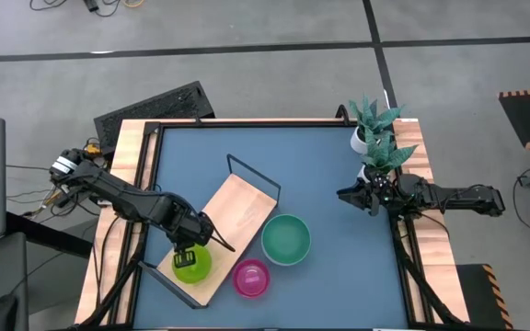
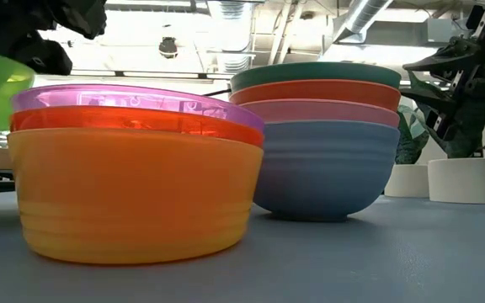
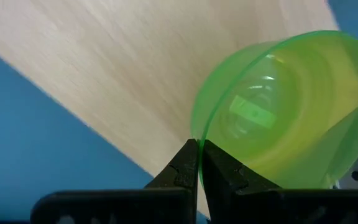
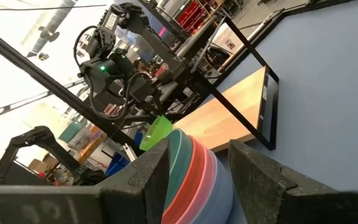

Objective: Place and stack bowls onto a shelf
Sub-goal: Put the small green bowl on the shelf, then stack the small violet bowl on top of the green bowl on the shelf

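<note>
**Lime bowl pinched by its rim over the shelf board**

At the near edge of the blue desk (image 1: 339, 184), you have two stacks waiting: a small stack topped by a translucent pink plastic bowl (image 1: 251, 278), with red and orange bowls nested under it in the low view, and beside it a larger stack topped by a teal plastic bowl (image 1: 286, 238), with red, pink and pale blue bowls beneath.

Just left of the pink stack, your left claw (image 3: 197, 163) is clenched on the rim of the round translucent lime-green plastic bowl (image 3: 284, 112). It holds the bowl tilted over the near end of the long light-wood shelf board (image 1: 233, 225), which lies askew on the desk with its thin black wire frame (image 1: 251, 175) rising at the far end.

These bowls look light, stiff and thin-walled, with smooth glossy skins that will likely slip if you take them by the curved side. The rim is the place to take hold, one finger inside and one outside, as you have it now. Expect a rim-held bowl to hang tilted, so level it before letting go. The board's matte wood grain should give more friction than the desk.

Farther off, at the desk's right edge by the small potted green plant (image 1: 374, 124), your right claw (image 1: 350, 195) waits with its fingers spread, holding nothing.
</note>
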Controlling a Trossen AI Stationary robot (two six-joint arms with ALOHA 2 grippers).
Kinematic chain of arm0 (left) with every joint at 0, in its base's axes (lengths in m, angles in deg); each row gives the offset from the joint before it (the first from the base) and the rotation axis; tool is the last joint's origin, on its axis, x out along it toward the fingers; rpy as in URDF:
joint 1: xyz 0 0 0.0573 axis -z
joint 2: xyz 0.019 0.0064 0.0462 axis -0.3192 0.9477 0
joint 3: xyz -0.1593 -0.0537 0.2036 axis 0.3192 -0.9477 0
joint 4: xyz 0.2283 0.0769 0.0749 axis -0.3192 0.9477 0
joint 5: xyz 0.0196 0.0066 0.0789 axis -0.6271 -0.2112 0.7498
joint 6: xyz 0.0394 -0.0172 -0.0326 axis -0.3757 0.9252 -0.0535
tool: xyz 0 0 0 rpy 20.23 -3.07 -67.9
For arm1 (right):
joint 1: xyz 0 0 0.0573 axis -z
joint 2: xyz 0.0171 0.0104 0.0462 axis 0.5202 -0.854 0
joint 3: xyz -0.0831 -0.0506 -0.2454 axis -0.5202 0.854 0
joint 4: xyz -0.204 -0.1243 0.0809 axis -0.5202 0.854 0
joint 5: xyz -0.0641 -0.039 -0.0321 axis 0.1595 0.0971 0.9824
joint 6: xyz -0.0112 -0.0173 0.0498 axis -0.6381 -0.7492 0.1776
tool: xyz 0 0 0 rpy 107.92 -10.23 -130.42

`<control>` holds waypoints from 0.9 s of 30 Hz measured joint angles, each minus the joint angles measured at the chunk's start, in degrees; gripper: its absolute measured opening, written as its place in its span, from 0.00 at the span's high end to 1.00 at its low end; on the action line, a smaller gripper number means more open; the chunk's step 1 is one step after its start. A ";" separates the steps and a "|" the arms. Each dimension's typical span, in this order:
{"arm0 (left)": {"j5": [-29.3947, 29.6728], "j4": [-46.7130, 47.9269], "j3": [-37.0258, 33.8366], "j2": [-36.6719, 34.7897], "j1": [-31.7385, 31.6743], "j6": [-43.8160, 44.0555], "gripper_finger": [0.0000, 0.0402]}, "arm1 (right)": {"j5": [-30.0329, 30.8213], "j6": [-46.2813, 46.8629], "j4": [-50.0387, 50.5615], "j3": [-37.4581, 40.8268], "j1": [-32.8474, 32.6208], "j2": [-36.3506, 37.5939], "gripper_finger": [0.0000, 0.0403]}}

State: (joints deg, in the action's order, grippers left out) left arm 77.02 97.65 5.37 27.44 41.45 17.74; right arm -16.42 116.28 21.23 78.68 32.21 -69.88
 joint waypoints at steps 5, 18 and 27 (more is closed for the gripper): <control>-1.90 -1.59 -2.36 0.02 0.00 0.64 1.00 | 0.01 0.00 0.00 0.00 0.00 0.02 0.53; -1.45 -2.27 -3.06 0.04 0.00 1.90 0.98 | 0.05 0.02 0.00 0.00 0.01 0.01 0.53; -0.46 -2.25 -3.01 0.04 0.00 2.18 0.76 | 0.05 0.04 0.00 0.00 0.02 0.02 0.53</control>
State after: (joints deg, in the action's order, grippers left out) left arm 76.56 95.39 2.36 27.48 41.45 19.91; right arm -16.37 116.32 21.23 78.68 32.23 -69.86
